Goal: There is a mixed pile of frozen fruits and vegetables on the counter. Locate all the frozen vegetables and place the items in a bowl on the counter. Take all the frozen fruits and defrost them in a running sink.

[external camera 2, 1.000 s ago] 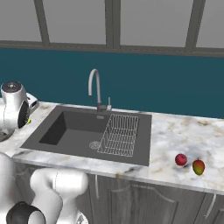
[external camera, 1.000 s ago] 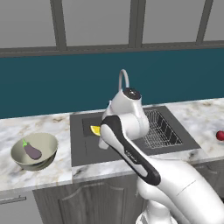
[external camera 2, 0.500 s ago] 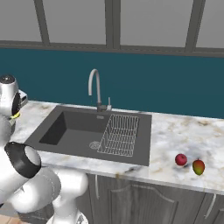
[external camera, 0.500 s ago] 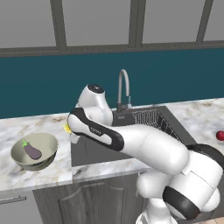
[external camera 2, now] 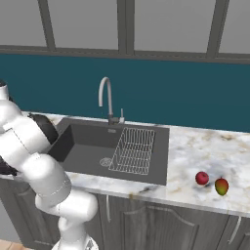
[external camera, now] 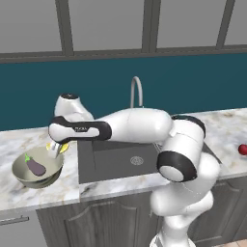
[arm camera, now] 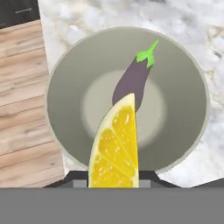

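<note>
My two-finger gripper (external camera: 56, 149) grasps a yellow lemon-like wedge (arm camera: 115, 142) directly above the round pale beige-green bowl (arm camera: 183, 83), where the dark purple eggplant (arm camera: 133, 80) lies.

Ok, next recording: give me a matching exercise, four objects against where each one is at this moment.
Objects:
1. dark purple eggplant
2. yellow wedge-shaped piece
3. glossy red round fruit
4. wire dish rack

Places:
A. inside the dark grey sink
B. held at the end effector, above the bowl
C. lying in the pale beige-green bowl
D. on the white marble counter, right of the sink

Pairs: 1-C, 2-B, 3-D, 4-A
</note>
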